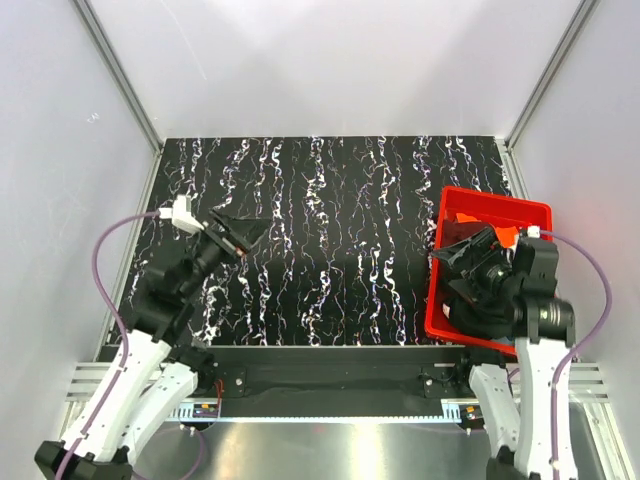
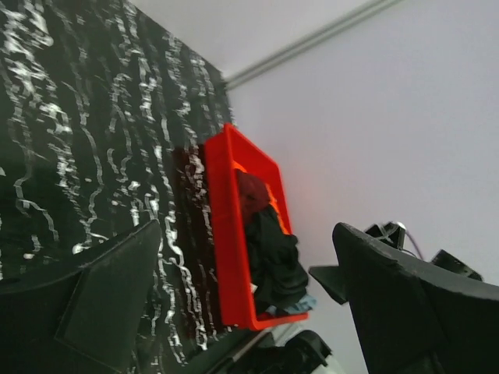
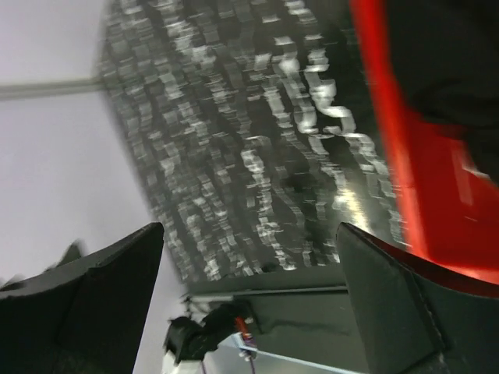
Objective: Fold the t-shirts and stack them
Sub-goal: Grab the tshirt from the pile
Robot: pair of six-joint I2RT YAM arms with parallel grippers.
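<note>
While the overhead view has the right arm (image 1: 520, 290) covering most of the red bin (image 1: 495, 197), the left wrist view looks into that bin and shows the t-shirts heaped inside: maroon t-shirt (image 2: 251, 195), black t-shirt (image 2: 277, 257), a sliver of orange t-shirt (image 2: 274, 201) and a grey-blue t-shirt (image 2: 304, 304). The left jaws gape wide and empty over the desk (image 1: 350, 220), well left of the bin. The right jaws, above the bin's near left wall, are spread equally wide and grip nothing.

The table (image 1: 330, 240) is black with wiggly white lines. Plain white walls (image 1: 330, 60) stand on the left, far and right sides. Silver bars (image 1: 120, 75) run up the corners.
</note>
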